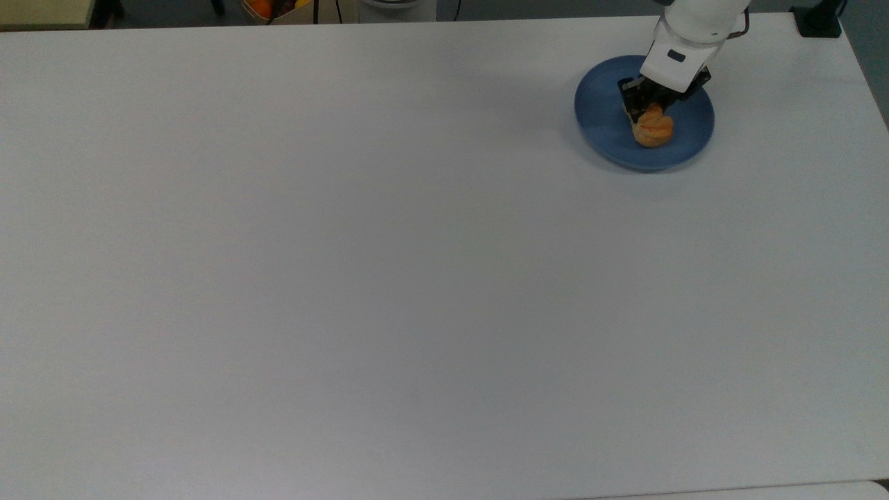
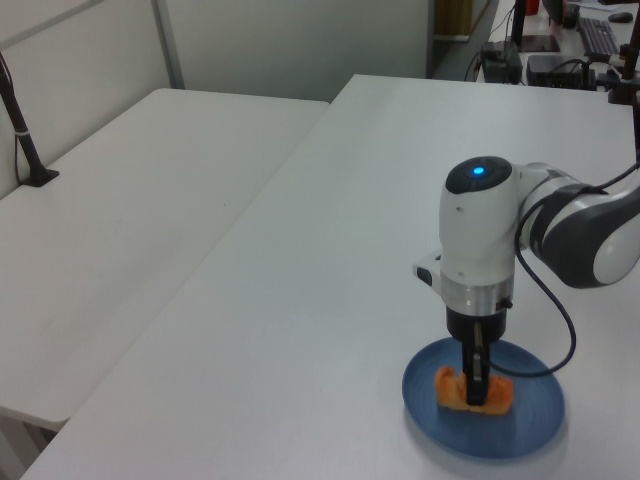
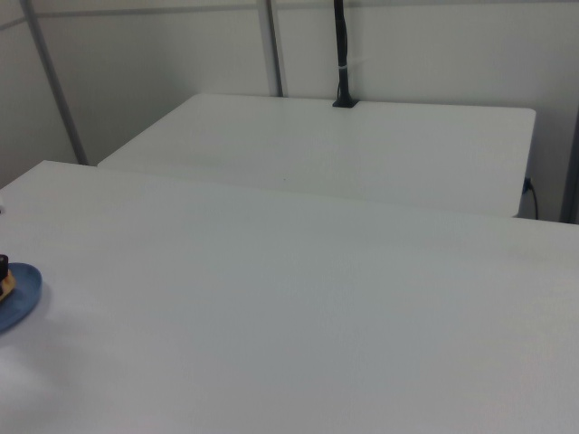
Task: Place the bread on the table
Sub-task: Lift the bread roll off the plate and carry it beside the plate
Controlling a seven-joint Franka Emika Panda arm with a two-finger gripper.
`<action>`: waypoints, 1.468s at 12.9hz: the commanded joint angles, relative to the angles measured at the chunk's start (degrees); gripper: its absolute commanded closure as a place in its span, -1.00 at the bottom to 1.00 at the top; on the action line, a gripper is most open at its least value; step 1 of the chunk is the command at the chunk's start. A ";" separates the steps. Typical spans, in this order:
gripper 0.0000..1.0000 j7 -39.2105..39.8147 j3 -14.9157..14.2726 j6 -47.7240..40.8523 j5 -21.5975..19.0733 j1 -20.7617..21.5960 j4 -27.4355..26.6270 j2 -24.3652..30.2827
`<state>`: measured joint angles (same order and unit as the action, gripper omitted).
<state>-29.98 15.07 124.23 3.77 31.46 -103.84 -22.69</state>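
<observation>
The bread [image 1: 653, 130], a small golden-orange roll, sits in the blue plate [image 1: 597, 118] near the far right corner of the white table [image 1: 347, 278] in the top view. My gripper [image 1: 650, 109] comes straight down over it, and its black fingers are shut on the roll's middle. In the left view the gripper [image 2: 477, 396] stands upright in the plate [image 2: 530, 422], with the bread [image 2: 447, 388] showing on either side of the near finger. The right view catches the plate [image 3: 23, 294] at its left edge.
A second white table [image 2: 120, 220] stands alongside, with a black post [image 2: 25, 140] clamped at its edge. A black cable [image 2: 562, 320] loops off the arm above the plate. A black object [image 1: 819, 21] sits at the table's corner on the top view's right.
</observation>
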 commanded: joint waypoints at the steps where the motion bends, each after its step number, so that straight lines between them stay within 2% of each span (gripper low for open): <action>1: 0.29 -0.61 0.04 -2.33 0.98 -1.65 3.09 2.56; 5: 0.29 4.21 -0.13 0.64 1.15 -3.76 8.11 1.78; 8: 0.29 5.71 -1.09 10.83 1.68 -4.73 10.05 -0.50; 14: 0.28 8.09 -7.42 22.60 5.19 -3.86 26.20 -16.30; 19: 0.27 8.09 -12.25 29.48 5.99 0.00 31.41 -23.88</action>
<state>-22.47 6.15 150.69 8.84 27.93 -77.74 -41.54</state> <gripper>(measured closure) 0.634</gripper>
